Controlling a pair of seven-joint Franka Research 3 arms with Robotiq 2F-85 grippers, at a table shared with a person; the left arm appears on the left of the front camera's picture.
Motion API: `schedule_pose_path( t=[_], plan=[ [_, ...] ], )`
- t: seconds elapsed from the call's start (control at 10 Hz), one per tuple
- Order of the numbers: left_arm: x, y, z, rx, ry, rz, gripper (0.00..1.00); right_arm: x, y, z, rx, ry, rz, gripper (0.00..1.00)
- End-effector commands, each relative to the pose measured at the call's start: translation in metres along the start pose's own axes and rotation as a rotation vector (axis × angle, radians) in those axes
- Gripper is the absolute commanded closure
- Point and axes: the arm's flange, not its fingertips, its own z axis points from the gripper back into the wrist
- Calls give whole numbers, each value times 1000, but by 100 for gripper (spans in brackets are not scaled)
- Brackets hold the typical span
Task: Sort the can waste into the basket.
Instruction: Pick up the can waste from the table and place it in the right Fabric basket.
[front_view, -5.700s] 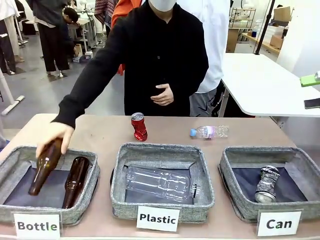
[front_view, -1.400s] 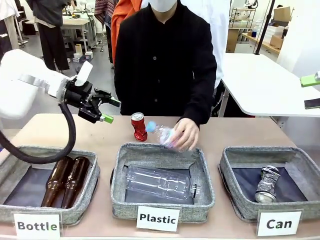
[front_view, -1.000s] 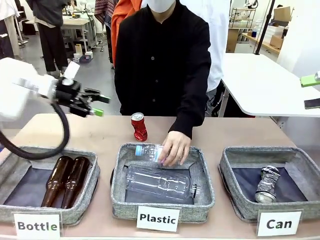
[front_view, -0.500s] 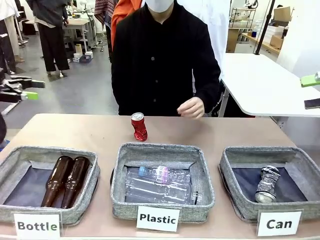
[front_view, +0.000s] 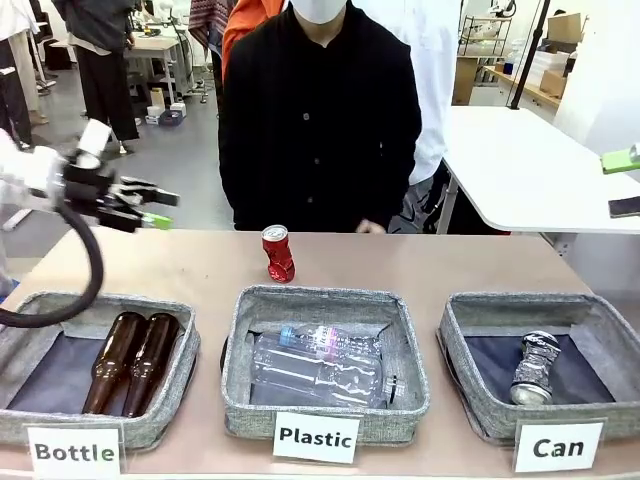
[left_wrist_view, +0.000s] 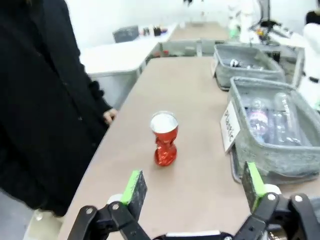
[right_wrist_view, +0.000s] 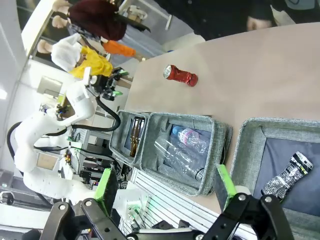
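A crushed red can with a silver top stands upright on the tan table behind the middle basket. A crushed silver-grey can lies inside the grey basket marked "Can" at the right. My left gripper hovers open and empty above the table's far left, well left of the red can. Its wrist view has the red can ahead of the open left gripper. My right gripper is open, high over the Can basket and silver can.
The middle "Plastic" basket holds two clear plastic bottles. The left "Bottle" basket holds two brown glass bottles. A person in black stands at the far edge behind the red can.
The person dropped a plastic bottle into the Plastic basket and drew the hand back. My left gripper swung away to the left, then came partway back right, still open.
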Motion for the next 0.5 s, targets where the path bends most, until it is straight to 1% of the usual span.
schedule_pose_path(
  t=[0.0,0.1,0.4],
  plan=[
    [-2,8,-39,-27,89,0,0,0,-2,1,-4,7,23,0],
    [-5,5,-53,-57,84,1,0,0,-2,1,-4,7,23,0],
    [-16,8,-108,-93,150,13,0,0,-2,1,-4,7,23,0]
  ],
)
